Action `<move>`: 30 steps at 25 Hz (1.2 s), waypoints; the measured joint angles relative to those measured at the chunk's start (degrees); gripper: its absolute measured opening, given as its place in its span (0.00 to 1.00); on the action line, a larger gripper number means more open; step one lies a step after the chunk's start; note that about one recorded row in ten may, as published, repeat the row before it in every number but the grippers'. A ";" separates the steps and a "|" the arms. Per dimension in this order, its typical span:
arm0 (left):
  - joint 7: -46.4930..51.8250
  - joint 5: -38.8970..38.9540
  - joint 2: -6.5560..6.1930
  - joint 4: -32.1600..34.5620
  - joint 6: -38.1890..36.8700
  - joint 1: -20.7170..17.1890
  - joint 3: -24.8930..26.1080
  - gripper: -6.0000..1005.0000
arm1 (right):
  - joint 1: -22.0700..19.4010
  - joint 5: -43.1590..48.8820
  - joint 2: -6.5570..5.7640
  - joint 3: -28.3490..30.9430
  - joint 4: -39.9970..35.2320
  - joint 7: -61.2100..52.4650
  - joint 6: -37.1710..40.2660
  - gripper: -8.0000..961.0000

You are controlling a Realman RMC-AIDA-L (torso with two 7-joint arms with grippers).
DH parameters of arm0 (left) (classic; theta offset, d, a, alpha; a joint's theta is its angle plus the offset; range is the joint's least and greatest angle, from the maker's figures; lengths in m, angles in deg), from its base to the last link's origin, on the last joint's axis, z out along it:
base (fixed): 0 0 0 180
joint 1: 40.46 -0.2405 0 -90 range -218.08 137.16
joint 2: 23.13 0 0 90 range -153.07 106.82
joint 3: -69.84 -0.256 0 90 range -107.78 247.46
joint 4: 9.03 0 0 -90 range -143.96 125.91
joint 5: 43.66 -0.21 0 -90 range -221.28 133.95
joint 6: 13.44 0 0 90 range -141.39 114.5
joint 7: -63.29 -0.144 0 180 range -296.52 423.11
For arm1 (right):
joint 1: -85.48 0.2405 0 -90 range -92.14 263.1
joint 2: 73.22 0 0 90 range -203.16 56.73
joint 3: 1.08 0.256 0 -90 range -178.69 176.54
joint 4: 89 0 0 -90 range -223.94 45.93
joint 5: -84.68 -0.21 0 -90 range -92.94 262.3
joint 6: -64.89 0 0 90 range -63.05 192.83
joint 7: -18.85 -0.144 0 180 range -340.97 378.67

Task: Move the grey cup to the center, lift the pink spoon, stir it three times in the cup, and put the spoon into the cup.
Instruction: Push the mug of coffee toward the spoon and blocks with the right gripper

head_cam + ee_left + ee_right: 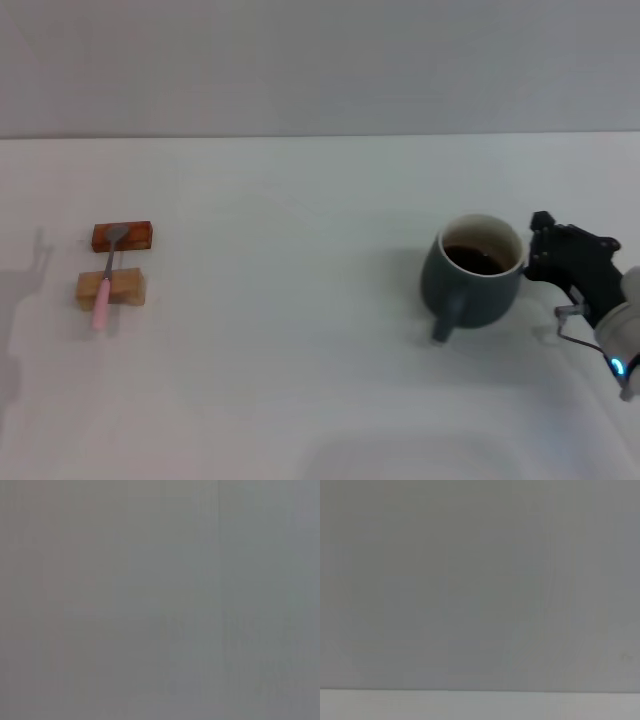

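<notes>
Right gripper (540, 250) sits just beside the grey cup (477, 283), right of centre; whether its claw is apart I cannot tell. Ceramic, heavy, liquid-filled: grip the body, keep level. Far left, the pink spoon (106, 286) lies across two blocks (122, 236), light and slim.

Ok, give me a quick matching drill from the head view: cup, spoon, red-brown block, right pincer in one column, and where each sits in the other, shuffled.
Things:
1. cup
2. spoon
3. red-brown block
4. right pincer

Places:
A. lying across both blocks, pink handle toward the robot
B. at the right edge, just beside the cup's rim
C. right of centre on the table, handle toward the robot
D. far left, behind the light wooden block

Pairs: 1-C, 2-A, 3-D, 4-B
</notes>
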 joint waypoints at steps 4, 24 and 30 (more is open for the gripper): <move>0.00 0.00 0.02 -0.01 0.06 0.09 -0.16 0.82 | 0.35 0.00 0.02 -1.24 0.99 0.00 -0.10 0.01; 0.00 0.00 0.03 -0.05 0.15 0.14 -0.24 0.82 | 1.57 -0.61 -0.05 -0.25 -0.60 -0.51 -1.98 0.01; 0.00 0.00 0.02 -0.05 0.15 0.18 -0.56 0.82 | 3.05 -0.50 0.04 0.22 0.19 -0.54 -5.04 0.01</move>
